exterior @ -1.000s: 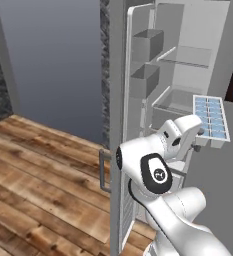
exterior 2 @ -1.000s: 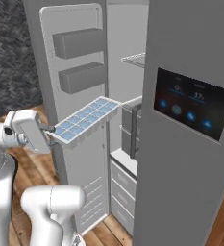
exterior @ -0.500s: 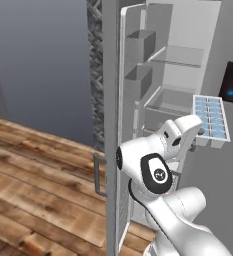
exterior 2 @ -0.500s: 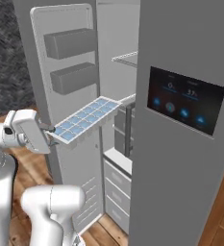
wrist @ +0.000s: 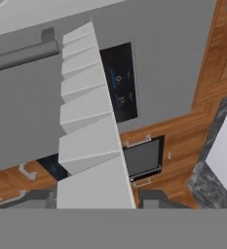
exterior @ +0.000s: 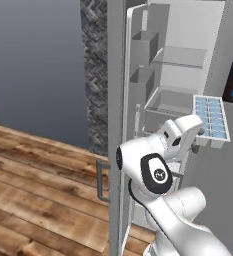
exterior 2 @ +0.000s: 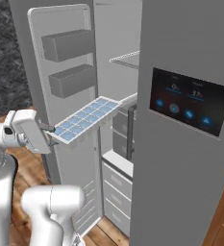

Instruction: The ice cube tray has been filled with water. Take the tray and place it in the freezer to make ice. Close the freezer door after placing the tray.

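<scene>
The ice cube tray (exterior: 211,121) is a white tray with two rows of cells holding pale blue water (exterior 2: 84,118). It hangs level in the air in front of the open freezer (exterior 2: 119,178), and my gripper (exterior 2: 50,129) is shut on its near end. In the left base view my gripper (exterior: 201,133) sits just left of the tray's near end. The tray's white underside (wrist: 89,141) runs up the hand view between my fingertips (wrist: 155,197). The freezer door (exterior 2: 60,26) stands swung open to the left, its inner bins facing the tray. White shelves of the freezer (exterior: 174,102) lie behind the tray.
The fridge's other grey door with a dark touch-screen (exterior 2: 188,103) is shut, right of the opening. The open door's edge (exterior: 115,100) and its bar handle (exterior: 101,180) stand close on the arm's left. Wooden floor (exterior: 33,190) stretches left, and grey drawers (exterior 2: 114,190) fill the freezer's bottom.
The whole picture has shifted in both base views, so the base has driven and the fridge stands a little differently in frame. The arm and the held tray keep the same pose.
</scene>
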### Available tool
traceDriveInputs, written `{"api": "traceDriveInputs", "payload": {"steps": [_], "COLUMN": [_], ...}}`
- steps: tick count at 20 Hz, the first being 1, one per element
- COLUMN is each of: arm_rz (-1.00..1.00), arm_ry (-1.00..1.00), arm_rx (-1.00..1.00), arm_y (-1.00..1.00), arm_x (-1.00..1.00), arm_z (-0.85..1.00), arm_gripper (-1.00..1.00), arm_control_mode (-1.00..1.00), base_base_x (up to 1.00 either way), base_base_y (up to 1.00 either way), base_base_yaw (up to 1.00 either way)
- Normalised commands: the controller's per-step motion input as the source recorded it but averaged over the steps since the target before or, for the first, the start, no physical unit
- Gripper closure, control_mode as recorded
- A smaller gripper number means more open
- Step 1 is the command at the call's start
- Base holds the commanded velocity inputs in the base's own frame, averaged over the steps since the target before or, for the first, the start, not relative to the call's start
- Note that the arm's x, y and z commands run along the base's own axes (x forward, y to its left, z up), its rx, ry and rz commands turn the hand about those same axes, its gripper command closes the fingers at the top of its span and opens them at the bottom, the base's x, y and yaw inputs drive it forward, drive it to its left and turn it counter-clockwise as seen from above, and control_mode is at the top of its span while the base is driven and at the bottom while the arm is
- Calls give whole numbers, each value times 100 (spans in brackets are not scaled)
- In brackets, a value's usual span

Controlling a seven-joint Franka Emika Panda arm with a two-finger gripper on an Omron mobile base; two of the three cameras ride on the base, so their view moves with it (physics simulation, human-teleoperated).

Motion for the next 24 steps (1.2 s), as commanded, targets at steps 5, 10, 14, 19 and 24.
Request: {"api": "traceDriveInputs", "payload": {"steps": [5, 10, 14, 19, 24], "arm_rz": [0, -3, 0, 0, 0], "arm_ry": [0, 0, 0, 0, 1], "arm_rx": [0, -1, 0, 0, 0], "arm_y": [0, 8, 12, 10, 17], "arm_x": [0, 7, 0, 0, 0], "arm_z": [0, 1, 17, 35, 37], "arm_gripper": [100, 100, 100, 100, 100], "arm_control_mode": [100, -100, -100, -100, -100], "base_base_x": [18, 7, 0, 0, 0], "base_base_y": [5, 6, 0, 0, 0], "base_base_yaw": [-13, -4, 0, 0, 0]}}
